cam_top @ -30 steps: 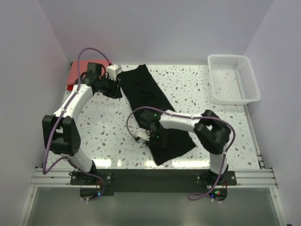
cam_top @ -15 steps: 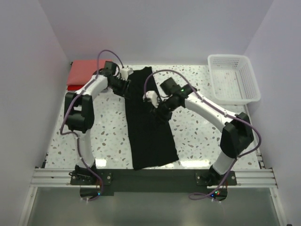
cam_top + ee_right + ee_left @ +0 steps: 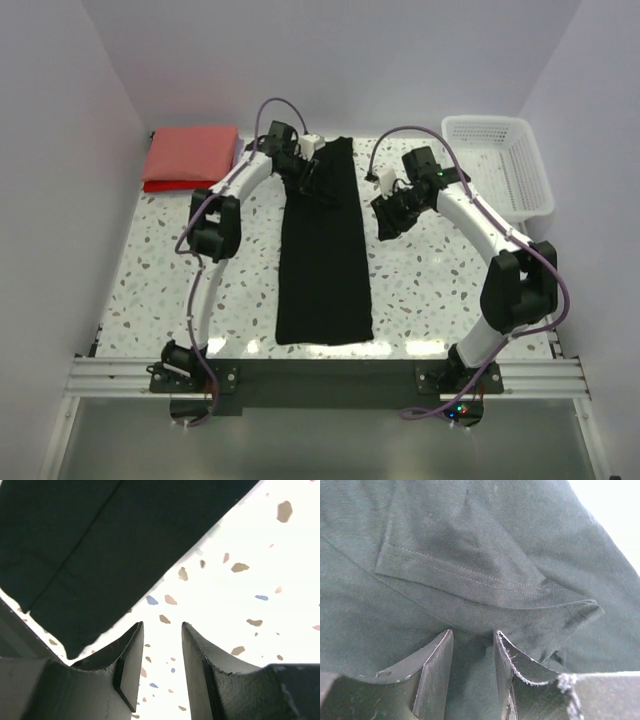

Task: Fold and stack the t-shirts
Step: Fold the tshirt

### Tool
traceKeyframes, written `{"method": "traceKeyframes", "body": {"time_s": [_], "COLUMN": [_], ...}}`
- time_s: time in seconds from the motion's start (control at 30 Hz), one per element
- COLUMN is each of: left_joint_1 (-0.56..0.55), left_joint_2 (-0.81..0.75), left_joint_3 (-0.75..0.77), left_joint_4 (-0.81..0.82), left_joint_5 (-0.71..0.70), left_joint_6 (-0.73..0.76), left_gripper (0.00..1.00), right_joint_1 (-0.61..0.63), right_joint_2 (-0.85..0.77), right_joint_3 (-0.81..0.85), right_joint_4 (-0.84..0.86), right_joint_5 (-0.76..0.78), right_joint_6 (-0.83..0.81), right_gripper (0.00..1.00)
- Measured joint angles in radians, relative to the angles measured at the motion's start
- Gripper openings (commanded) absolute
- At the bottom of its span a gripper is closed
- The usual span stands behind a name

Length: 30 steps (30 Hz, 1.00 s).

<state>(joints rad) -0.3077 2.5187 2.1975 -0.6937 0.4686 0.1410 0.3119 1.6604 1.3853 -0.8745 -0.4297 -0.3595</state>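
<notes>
The black t-shirt (image 3: 325,270) lies as 1 long strip from the middle of the near edge to the far edge. Its near hem is close to the table (image 3: 450,290) lip, so a nearward tug could drag it off. Bare room opens on both sides. Midway, the right gripper (image 3: 388,218) hovers just beside the strip, fingers slightly parted and empty. At the far end the left gripper (image 3: 305,172) hangs over a sleeve hem (image 3: 470,577), fingers narrowly parted; closing there might catch only 1 layer and spoil the fold. The coral-red stack (image 3: 190,155) fills the far-left corner and the white basket (image 3: 485,122) the far-right.

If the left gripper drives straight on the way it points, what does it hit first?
The black shirt: the left gripper points straight into its cloth beside a sleeve hem, jaws slightly apart. Depth is unclear, but it looks close.
</notes>
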Motion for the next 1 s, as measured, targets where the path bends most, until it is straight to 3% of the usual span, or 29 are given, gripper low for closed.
{"method": "traceKeyframes", "body": {"time_s": [0.1,0.27,0.3,0.4,0.43,0.47,0.53,0.67,0.8,1.0], "left_joint_1": [-0.023,-0.024,-0.019,0.004,0.013,0.025,0.049,0.083,0.073,0.055], "left_joint_2": [0.053,0.053,0.040,-0.042,-0.077,-0.129,-0.271,-0.630,-0.948,-1.148], "left_joint_3": [0.080,0.060,0.035,-0.055,-0.085,-0.125,-0.217,-0.417,-0.589,-0.786], "left_joint_4": [0.035,0.138,0.160,0.183,0.183,0.193,0.220,0.378,0.472,0.278], "left_joint_5": [-0.001,-0.003,0.000,0.000,0.001,0.001,-0.010,-0.070,-0.062,0.129], "left_joint_6": [-0.008,-0.019,-0.018,-0.002,-0.001,0.004,0.019,0.072,0.245,0.598], "left_gripper": [0.49,0.65,0.69,1.00,1.00,1.00,1.00,1.00,1.00,1.00], "right_joint_1": [-0.010,-0.010,-0.010,-0.010,-0.010,-0.010,-0.010,-0.009,-0.009,0.064], "right_joint_2": [0.000,0.017,0.020,0.020,0.018,0.011,-0.017,-0.107,-0.198,-0.215], "right_joint_3": [0.000,0.024,0.036,0.075,0.085,0.095,0.105,0.126,0.127,0.159], "right_joint_4": [0.000,-0.001,0.000,0.011,0.022,0.037,0.078,0.181,0.308,0.281], "right_joint_5": [0.028,0.047,0.047,0.047,0.047,0.048,0.048,0.025,-0.031,-0.166], "right_joint_6": [-0.002,-0.025,-0.032,-0.055,-0.061,-0.066,-0.074,-0.077,0.001,-0.086], "right_gripper": [0.40,0.43,0.44,0.51,0.56,0.74,0.99,0.99,0.99,0.99]}}
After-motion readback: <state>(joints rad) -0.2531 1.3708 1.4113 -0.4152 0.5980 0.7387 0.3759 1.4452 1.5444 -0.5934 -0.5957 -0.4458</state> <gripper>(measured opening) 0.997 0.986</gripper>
